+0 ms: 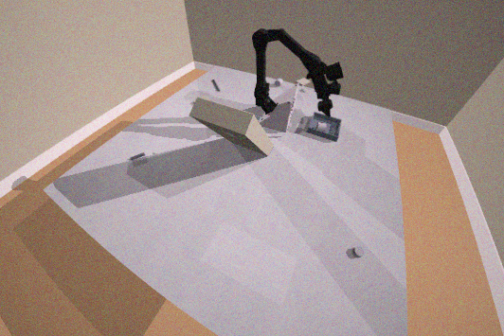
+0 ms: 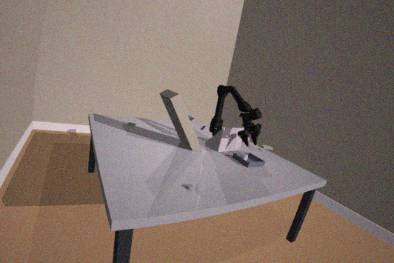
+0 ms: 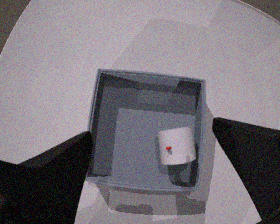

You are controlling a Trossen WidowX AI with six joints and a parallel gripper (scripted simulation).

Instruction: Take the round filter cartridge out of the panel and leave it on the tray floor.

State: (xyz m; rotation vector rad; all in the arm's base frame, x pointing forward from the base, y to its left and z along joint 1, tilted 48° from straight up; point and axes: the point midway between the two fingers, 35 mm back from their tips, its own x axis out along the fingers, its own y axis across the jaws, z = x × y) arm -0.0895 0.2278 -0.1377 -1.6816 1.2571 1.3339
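The filter cartridge [image 1: 322,126] [image 2: 246,157] [image 3: 177,146] is a white cylinder lying on its side inside the grey tray [image 1: 332,137] [image 2: 255,164] [image 3: 150,74]. In the wrist view it lies near the tray's right wall, with a small red mark on it; its slots cannot be made out. My gripper [image 1: 325,112] [image 2: 251,144] [image 3: 154,131] is wide open and empty above the tray, its fingers apart from the cartridge. A pale wedge-shaped block [image 1: 279,117] [image 2: 230,141] between the arm's base and the tray appears to be the service panel; its opening cannot be made out.
A large beige slab [image 1: 227,113] [image 2: 184,121] leans beside the arm. A small cylinder [image 1: 355,253] [image 2: 187,186] lies far from the tray. Small dark bars [image 1: 215,85] [image 1: 137,157] lie behind and beyond the slab. A pale flat piece [image 2: 267,147] is behind the tray.
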